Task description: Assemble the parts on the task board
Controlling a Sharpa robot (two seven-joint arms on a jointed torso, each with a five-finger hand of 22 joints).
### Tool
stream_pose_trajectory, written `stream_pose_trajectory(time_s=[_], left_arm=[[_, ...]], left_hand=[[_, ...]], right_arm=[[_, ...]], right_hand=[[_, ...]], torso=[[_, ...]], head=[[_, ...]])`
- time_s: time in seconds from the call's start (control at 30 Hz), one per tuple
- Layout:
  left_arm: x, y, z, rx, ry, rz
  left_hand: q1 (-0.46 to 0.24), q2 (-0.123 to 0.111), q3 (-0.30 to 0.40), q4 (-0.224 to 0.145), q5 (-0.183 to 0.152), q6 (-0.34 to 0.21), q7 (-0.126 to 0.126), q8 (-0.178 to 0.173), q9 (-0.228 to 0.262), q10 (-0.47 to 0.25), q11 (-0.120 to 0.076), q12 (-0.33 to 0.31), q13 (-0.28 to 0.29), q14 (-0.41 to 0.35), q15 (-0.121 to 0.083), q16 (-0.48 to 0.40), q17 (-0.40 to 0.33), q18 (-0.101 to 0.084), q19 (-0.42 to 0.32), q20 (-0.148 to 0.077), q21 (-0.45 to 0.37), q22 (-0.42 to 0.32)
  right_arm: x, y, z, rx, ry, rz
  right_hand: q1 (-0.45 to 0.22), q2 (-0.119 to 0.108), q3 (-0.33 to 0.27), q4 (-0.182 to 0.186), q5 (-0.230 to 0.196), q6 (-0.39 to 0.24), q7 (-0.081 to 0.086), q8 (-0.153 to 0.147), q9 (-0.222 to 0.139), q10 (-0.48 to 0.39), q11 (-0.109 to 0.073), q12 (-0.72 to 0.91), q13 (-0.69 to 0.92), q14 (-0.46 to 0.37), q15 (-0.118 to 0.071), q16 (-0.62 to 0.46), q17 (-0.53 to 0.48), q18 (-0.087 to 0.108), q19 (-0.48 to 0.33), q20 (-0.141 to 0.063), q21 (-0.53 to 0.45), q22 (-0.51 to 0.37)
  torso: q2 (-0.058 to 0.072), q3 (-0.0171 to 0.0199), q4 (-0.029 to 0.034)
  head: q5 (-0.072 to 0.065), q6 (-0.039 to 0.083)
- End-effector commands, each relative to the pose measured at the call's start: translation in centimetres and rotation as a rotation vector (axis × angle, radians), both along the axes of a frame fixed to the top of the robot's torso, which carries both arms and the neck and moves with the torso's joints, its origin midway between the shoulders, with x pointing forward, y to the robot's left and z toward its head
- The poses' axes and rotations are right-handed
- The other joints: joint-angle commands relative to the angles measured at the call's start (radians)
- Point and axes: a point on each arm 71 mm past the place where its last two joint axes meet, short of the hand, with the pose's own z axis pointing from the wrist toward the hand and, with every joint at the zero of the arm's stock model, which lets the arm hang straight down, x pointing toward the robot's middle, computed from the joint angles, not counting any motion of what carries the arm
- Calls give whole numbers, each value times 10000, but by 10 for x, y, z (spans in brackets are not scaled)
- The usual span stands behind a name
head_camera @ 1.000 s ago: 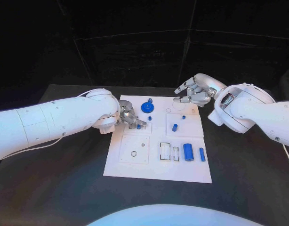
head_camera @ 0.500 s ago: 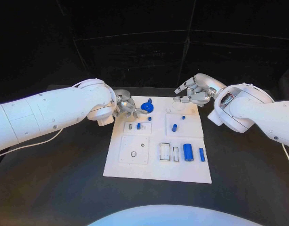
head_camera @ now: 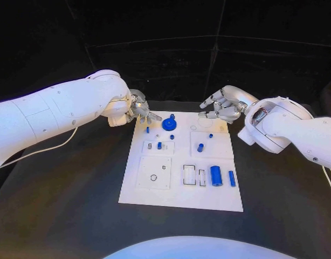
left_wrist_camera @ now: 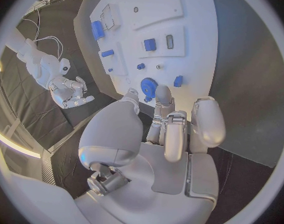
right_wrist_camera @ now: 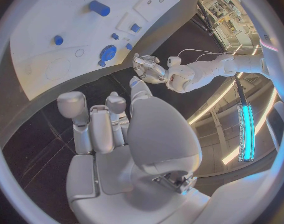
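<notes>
The white task board [head_camera: 183,193] lies in the middle of the table. On it are a blue gear [head_camera: 169,125], a small blue piece [head_camera: 147,129] near the left edge, a blue block [head_camera: 159,145] in a socket, a peg [head_camera: 200,147] and a thick cylinder [head_camera: 215,175]. My left hand [head_camera: 140,110] hovers over the board's far left corner, fingers apart and holding nothing; the gear [left_wrist_camera: 148,87] sits just beyond its fingertips. My right hand [head_camera: 221,107] hangs above the far right corner, fingers loosely bent, nothing in it.
A slim blue rod [head_camera: 232,177] lies beside the thick cylinder, next to two outlined slots [head_camera: 190,174]. Black table [head_camera: 64,205] surrounds the board on all sides. The right wrist view shows my left hand [right_wrist_camera: 148,68] past the board's far edge [right_wrist_camera: 67,25].
My left hand has moved away from the board's left middle and drawn back to the far left corner, and the small piece is now in view. The right hand has stayed still.
</notes>
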Motion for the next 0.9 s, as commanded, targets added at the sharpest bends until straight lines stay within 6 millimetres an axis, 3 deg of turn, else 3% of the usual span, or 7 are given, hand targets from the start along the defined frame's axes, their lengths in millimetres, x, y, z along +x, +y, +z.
stream_pose_trajectory(time_s=[0.03,0.13,0.4,0.9], left_arm=[[5,3,-1,454,448,-226],[12,3,-2,631,409,-177],[23,4,-2,1545,84,-227],[27,4,-10,1902,358,-358]], left_hand=[[100,35,-11,-13,-28,69,52,-61,-20,16,10,32,59,1036,56,32,2634,39,38,58,6,48],[137,68,-29,-6,-28,121,41,-46,-30,59,3,88,105,1036,53,32,2634,35,53,63,24,76],[163,118,-91,20,-29,235,13,-7,-44,137,-17,185,181,1036,41,32,2634,31,73,63,48,114],[310,266,-187,-7,-27,456,-64,76,-71,359,-84,454,409,1036,-11,32,2634,6,146,31,146,259]], right_arm=[[0,1,1,54,-48,91],[0,2,2,58,-48,104],[0,3,2,61,-37,130],[0,5,1,70,-35,169]], right_hand=[[-28,62,11,75,68,40,23,46,-9,-97,6,-32,-6,353,-83,-29,-16,132,-75,19,-43,-15],[-28,62,11,75,68,40,23,46,-9,-97,6,-32,-6,353,-83,-29,-16,132,-75,19,-43,-15],[-26,65,12,78,74,39,23,45,-9,-99,6,-34,-9,354,-83,-28,-12,133,-75,19,-45,-17],[-12,78,17,84,93,35,23,44,-10,-106,4,-40,-21,357,-84,-24,-3,132,-73,20,-48,-17]], torso=[[18,0,-29],[35,5,-45],[28,-6,-18],[13,-7,-19]], head=[[13,40],[56,70],[73,40],[109,9]])
